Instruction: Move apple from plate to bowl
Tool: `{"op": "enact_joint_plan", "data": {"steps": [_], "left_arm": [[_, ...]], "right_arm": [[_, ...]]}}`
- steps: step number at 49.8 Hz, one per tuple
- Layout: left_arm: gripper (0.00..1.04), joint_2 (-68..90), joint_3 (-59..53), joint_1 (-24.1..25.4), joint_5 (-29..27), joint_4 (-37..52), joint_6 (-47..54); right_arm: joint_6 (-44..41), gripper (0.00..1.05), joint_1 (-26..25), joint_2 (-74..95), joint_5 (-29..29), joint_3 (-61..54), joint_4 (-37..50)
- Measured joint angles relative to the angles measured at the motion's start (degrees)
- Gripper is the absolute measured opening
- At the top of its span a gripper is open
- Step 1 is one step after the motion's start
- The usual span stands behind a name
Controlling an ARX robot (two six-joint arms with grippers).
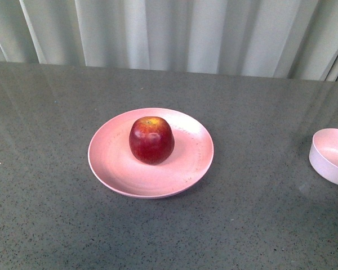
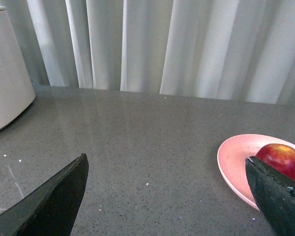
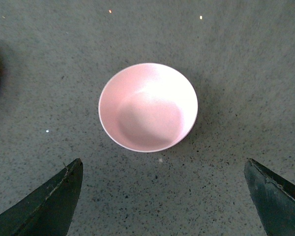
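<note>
- Apple [image 1: 151, 139]: sits upright, stem dimple up, near the middle of the plate [image 1: 115, 163]. It is not touched by either gripper.
- Plate: rests mid-bench [image 1: 259, 225], well short of the far edge by the curtain [image 1: 186, 34].
- Bowl [image 1: 331, 157]: empty, well apart from the plate, toward the bench's right side.
- My left gripper [image 2: 165, 159]: released, jaws spread wide, nothing between them. It is over bare bench with the plate off to one side.
- My right gripper [image 3: 162, 162]: likewise spread and empty, hanging above the bowl.
- Finding: the transfer has not begun. I judge the step in hand to be the reach for the apple.
- Recommendation: come down from above with the jaws straddling the apple's widest girth, clear of the plate rim.
- Recommendation: close firmly but slowly. The skin is glossy and round, so an off-centre pinch may squirt it sideways.
- Recommendation: lift clear of the rim before travelling. The bowl looks only slightly wider than the apple, so centre over it and lower before letting go.
</note>
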Motion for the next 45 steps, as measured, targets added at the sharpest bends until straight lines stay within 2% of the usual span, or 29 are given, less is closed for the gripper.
{"op": "enact_joint_plan", "data": {"steps": [14, 45], "left_arm": [[0.96, 0.00, 0.00, 0.00, 0.00, 0.00, 0.00], [0.96, 0.00, 0.00, 0.00, 0.00, 0.00, -0.02]], "right_arm": [[6.38, 0.96, 1.20, 17.88, 3.65, 7.78, 4.11], [13.05, 0.96, 3.76, 32.24, 8.68, 16.39, 4.81]]}}
